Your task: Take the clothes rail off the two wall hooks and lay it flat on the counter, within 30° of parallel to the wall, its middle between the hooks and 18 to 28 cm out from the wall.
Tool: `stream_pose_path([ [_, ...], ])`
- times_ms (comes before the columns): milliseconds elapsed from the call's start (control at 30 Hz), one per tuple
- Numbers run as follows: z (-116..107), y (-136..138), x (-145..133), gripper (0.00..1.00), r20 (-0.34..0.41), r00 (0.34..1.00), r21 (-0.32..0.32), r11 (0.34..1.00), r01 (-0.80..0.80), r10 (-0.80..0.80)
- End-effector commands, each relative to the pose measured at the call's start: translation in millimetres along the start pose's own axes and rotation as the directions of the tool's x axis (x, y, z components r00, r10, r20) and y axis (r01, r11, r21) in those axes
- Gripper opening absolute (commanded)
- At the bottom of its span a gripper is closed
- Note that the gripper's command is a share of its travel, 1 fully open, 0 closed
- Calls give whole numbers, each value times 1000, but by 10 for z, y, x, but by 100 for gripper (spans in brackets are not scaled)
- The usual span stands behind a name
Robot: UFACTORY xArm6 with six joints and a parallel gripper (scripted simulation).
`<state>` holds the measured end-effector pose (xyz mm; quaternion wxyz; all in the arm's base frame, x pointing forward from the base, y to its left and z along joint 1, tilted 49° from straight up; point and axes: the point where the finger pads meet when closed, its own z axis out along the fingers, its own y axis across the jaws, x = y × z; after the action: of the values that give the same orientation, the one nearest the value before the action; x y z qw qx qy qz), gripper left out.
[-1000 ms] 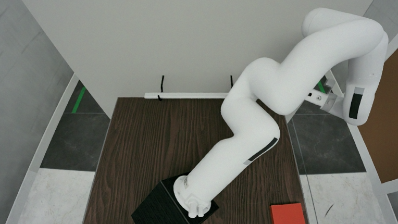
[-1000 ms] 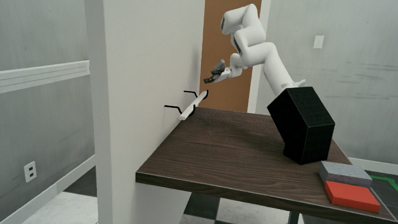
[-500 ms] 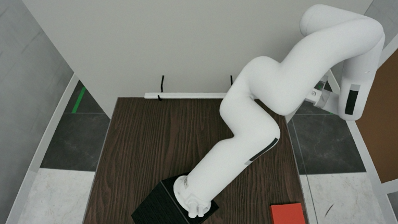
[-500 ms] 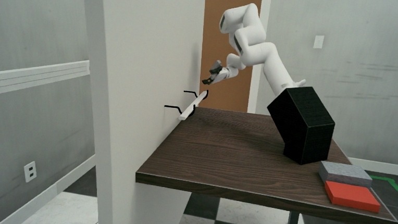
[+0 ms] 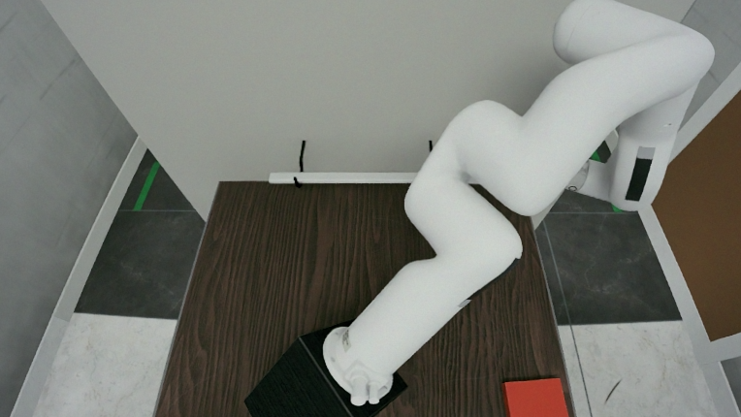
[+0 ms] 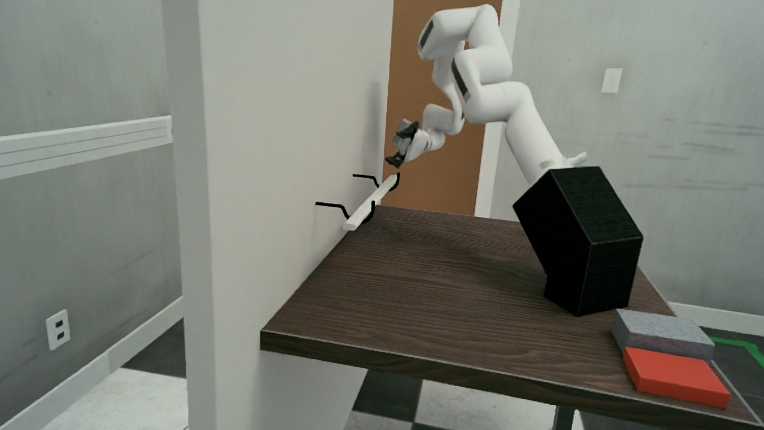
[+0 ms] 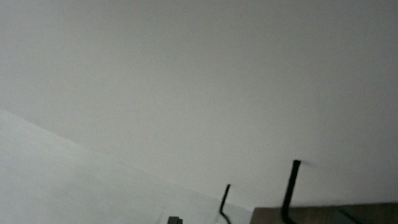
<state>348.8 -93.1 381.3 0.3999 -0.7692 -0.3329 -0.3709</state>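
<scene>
Right, my gripper (image 6: pixel 399 146) hangs w/ fingers spread wide, nothing between them, just above the far end of the clothes rail (image 6: pixel 368 203). Rail rests in both wall hooks (image 6: pixel 332 205), close to the wall, above the counter (image 6: pixel 454 277). To do it well: drop square over the rail btwn the hooks, probably nearer its middle, then close, lift straight up to clear the hook tips.

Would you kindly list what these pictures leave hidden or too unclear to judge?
- Top view: the gripper, the right end of the rail and most of the right hook are behind the arm.
- Exterior view: the gripper is too small to show its fingers.
- Wrist view: the rail is out of frame.
</scene>
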Motion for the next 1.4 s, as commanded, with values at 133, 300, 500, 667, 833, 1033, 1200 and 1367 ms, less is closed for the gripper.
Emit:
stream_pose_path([
  [133,298,-132,-101,100,89,985,47,987,-153,148],
  [300,421,-198,-158,100,145,963,60,970,-236,225],
  [500,648,-331,-278,100,239,909,61,929,-365,341],
  [667,806,-438,-377,100,313,851,43,889,-457,422],
  [833,882,-497,-433,100,352,814,26,865,-502,462],
  [1033,1050,-639,-572,100,436,716,-30,804,-594,546],
  [1200,1191,-778,-715,100,505,605,-106,740,-665,616],
  [1367,1263,-861,-804,100,538,533,-161,700,-696,653],
])
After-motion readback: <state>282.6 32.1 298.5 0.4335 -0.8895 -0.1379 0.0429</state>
